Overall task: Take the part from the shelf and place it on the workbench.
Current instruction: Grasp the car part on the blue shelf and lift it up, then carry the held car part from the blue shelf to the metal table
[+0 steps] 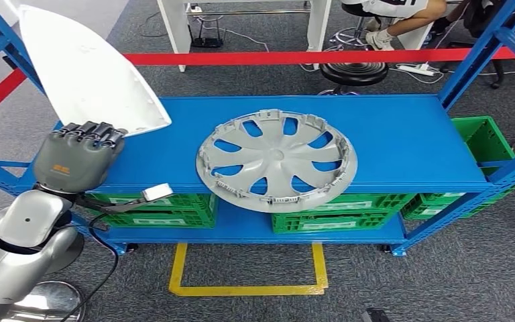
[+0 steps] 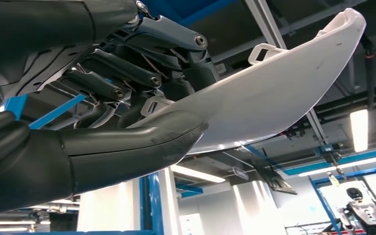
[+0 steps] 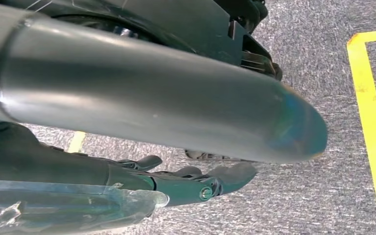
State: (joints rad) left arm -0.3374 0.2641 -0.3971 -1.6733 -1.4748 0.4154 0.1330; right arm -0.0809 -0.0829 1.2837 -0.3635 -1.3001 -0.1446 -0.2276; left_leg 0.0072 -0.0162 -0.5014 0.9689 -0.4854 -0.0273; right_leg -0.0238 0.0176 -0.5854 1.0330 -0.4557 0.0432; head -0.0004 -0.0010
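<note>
White part (image 1: pixel 87 70) is held in the left hand (image 1: pixel 80 157), lifted above the shelf (image 1: pixel 409 144), left of the hubcap (image 1: pixel 277 159). Carrying is underway; a turn toward the workbench is needed next. Right hand (image 3: pixel 196 183) hangs, fingers loosely apart, nothing held.

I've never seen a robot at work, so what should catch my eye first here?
First, the big white part raised at the shelf's left end, gripped by the robot's left hand. Next, the grey wheel cover lying flat mid-shelf on the blue shelf, its front edge overhanging the green crates below.
</note>
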